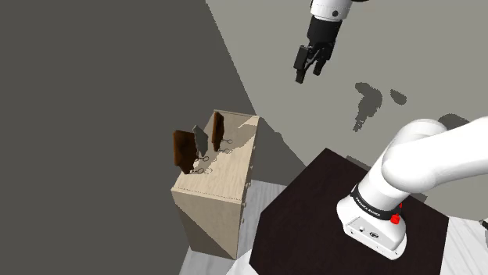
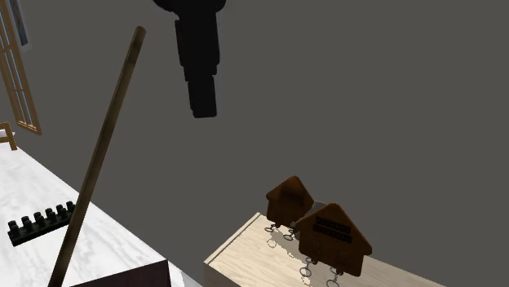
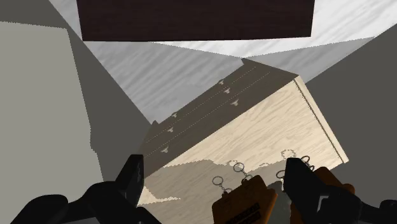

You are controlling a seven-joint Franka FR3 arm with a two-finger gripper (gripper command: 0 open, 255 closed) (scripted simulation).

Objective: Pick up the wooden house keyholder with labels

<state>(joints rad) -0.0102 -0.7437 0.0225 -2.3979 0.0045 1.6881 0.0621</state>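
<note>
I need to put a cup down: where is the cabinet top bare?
Bare: on the pale wooden cabinet top, the strip between the key rings and its drawer-front edge. Crowded: the opposite edge, where the labelled brown wooden house-shaped keyholder and a second brown house-shaped keyholder stand.

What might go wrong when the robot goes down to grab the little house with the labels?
Two brown houses stand close together, so the open jaws might close on the other keyholder instead of the labelled keyholder. Both stand upright on the cabinet, so a nudge could tip one over. The key rings at their bases might snag.
</note>
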